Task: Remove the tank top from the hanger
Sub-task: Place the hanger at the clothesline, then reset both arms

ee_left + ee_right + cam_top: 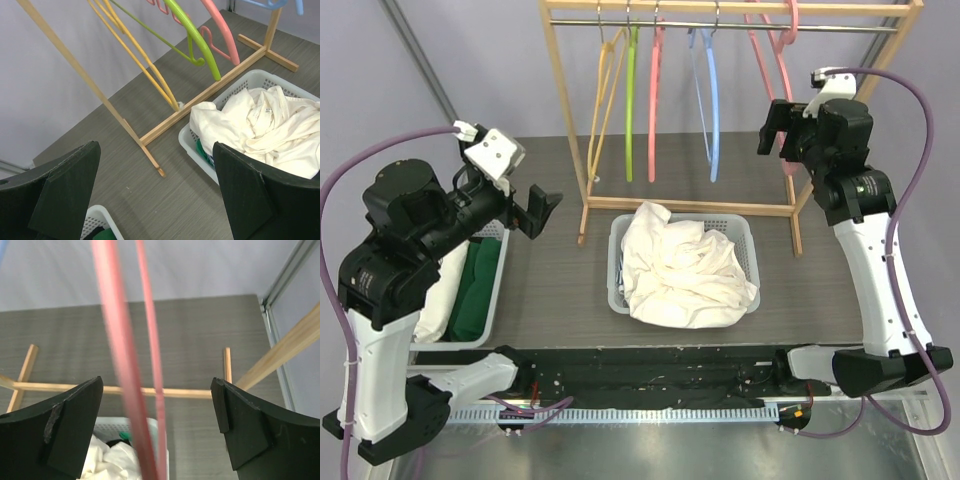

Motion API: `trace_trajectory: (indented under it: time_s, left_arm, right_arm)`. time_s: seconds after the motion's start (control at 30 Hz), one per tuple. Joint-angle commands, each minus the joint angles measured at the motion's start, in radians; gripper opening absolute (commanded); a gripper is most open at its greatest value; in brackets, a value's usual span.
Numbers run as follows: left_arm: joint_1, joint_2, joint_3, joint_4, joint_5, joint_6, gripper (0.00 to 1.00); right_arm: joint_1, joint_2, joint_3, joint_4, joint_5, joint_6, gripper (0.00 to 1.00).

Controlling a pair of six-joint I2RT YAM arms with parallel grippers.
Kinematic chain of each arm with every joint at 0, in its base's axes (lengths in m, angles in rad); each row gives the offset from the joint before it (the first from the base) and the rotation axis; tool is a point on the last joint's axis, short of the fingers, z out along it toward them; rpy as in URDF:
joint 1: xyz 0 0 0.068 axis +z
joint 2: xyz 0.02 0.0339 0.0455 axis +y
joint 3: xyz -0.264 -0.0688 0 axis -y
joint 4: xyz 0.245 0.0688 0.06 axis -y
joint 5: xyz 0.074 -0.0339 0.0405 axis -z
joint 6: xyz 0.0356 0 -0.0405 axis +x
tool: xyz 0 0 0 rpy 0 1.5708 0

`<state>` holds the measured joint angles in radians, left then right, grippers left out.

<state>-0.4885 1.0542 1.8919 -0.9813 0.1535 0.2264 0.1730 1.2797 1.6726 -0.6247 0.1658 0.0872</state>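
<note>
A white garment (680,268) lies crumpled in the white basket (752,250) at the table's middle; it also shows in the left wrist view (265,125). The hangers on the wooden rack (720,8) are all bare. My right gripper (782,125) is open and held high at the rack's right end. In the right wrist view the gripper (157,435) has the bare pink hanger (125,390) hanging between its spread fingers, blurred and close. My left gripper (542,210) is open and empty, above the table left of the basket, and in its wrist view (155,195) looks at the table.
Yellow (603,90), green (630,100), pink (653,100) and blue (710,100) hangers hang on the rack. A second white basket (498,290) at the left holds white and green clothes. The rack's wooden foot (150,150) lies near the left gripper.
</note>
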Motion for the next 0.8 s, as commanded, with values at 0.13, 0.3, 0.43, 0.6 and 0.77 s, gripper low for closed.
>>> trace_trajectory:
  time_s: [0.13,0.3,0.43,0.6,0.77]
  left_arm:
    - [0.007,-0.091,-0.215,0.046,-0.034,-0.075,1.0]
    - [0.007,-0.128,-0.341,0.027,-0.074,-0.07,1.0]
    - [0.007,-0.158,-0.427,0.024,-0.075,-0.114,1.0]
    - [0.007,-0.155,-0.496,0.041,-0.127,-0.156,1.0]
    - [0.007,-0.161,-0.534,0.046,-0.206,-0.202,1.0]
  right_arm:
    - [-0.02,-0.147,-0.155,0.077,-0.126,0.054,1.0]
    - [-0.02,-0.307,-0.33,0.096,-0.202,0.14,1.0]
    - [-0.02,-0.416,-0.45,0.059,-0.236,0.184,1.0]
    - [-0.02,-0.539,-0.597,0.069,-0.284,0.264,1.0]
    - [-0.01,-0.622,-0.686,0.088,-0.298,0.336,1.0]
